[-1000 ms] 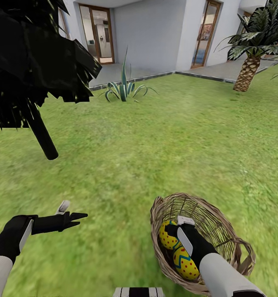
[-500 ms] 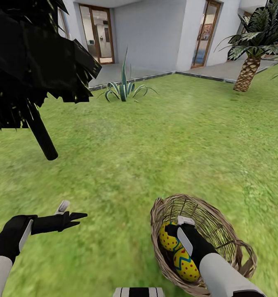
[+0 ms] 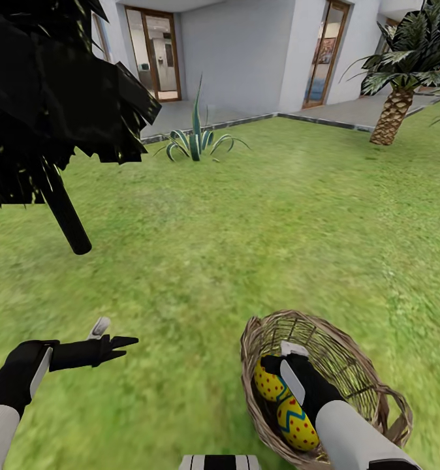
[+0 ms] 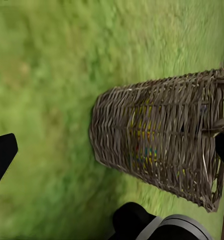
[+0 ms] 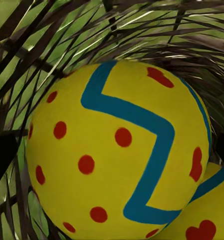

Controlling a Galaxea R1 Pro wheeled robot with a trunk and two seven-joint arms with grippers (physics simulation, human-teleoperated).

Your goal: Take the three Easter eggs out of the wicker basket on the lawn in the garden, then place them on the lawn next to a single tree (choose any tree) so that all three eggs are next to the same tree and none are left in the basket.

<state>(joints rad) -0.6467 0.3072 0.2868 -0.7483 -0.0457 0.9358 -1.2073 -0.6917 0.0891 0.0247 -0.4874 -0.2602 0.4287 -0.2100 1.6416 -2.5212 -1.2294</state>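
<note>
Mottled green lawn is seen before a white house. The right gripper, state unclear, is sunk in the wicker basket among eggs; the left gripper is held apart.

No text, label, brand, number or sign could be read in any view. The Easter eggs at the lower right of the head view carried only painted red dots, red hearts and a blue-green zigzag band, no letters. The wicker basket was plain weave, and the house doors at the top of the frame bore no legible marking
</note>
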